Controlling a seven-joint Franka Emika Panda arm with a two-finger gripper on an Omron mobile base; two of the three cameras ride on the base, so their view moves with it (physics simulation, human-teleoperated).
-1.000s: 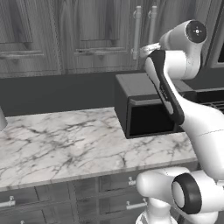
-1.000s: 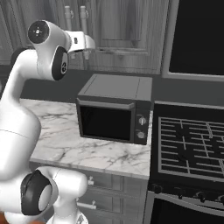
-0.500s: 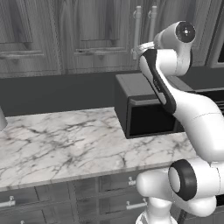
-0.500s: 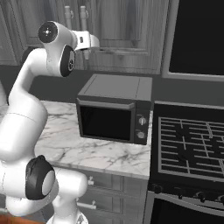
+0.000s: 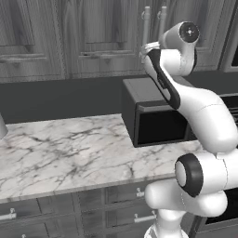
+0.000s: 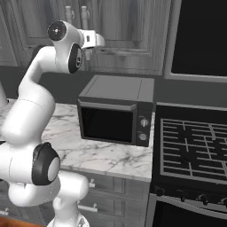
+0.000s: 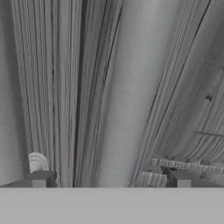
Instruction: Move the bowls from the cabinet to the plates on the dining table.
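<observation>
Cabinet (image 5: 107, 37) doors stood shut, the wide-open gripper (image 7: 109, 179) straddling a bar handle (image 7: 127, 87); since earlier, the arm had reached closer.

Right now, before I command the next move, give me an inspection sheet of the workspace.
Surface: marble counter, bare where it shows.
Job's things: cabinet doors shut, bar handles side by side; bowls, plates and dining table nothing seen.
Clutter: black microwave on the counter, door shut.
Grippers: gripper open, holding nothing, fingers raised close to the cabinet door, one handle post beside the left finger in the hand view.
Cables: nothing seen.
Surroundings: stove grates right of the microwave; low drawers under the counter.
</observation>
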